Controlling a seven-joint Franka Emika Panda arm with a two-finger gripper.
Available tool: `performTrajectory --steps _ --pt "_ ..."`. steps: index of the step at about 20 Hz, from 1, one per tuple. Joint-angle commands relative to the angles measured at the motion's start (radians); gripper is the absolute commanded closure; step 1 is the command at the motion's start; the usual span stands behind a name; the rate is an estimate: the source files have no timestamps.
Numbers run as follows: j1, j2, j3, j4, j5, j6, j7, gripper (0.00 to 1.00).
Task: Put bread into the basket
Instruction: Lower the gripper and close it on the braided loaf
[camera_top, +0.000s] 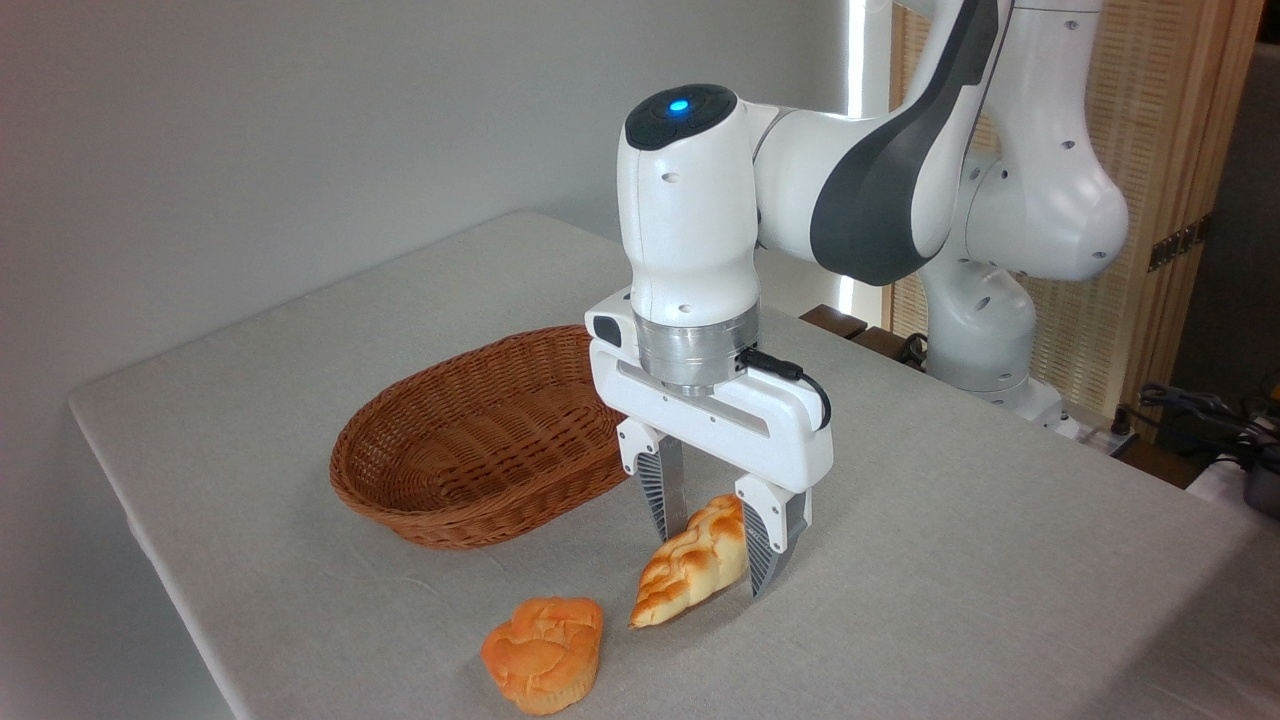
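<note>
Bread (690, 570) lies near the worktop's (950, 560) front edge, straddled by the gripper (714, 545), whose parted jaws flank it, apparently ready to close.

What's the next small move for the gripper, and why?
Probably close the fingers. The gripper is down at table level with one finger on each side of the bread, which lies on the table. The basket is empty, so grasping comes before any lift.

no readable text, labels, brands or numbers, only a blue light on the arm (679, 105)
</note>
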Motion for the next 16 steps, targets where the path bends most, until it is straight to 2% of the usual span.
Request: performTrajectory --steps 1,16 --pt "-0.002 0.021 0.003 -0.019 0.007 0.017 0.006 0.49" --pt "-0.007 0.032 0.003 -0.015 0.008 0.013 0.009 0.49"
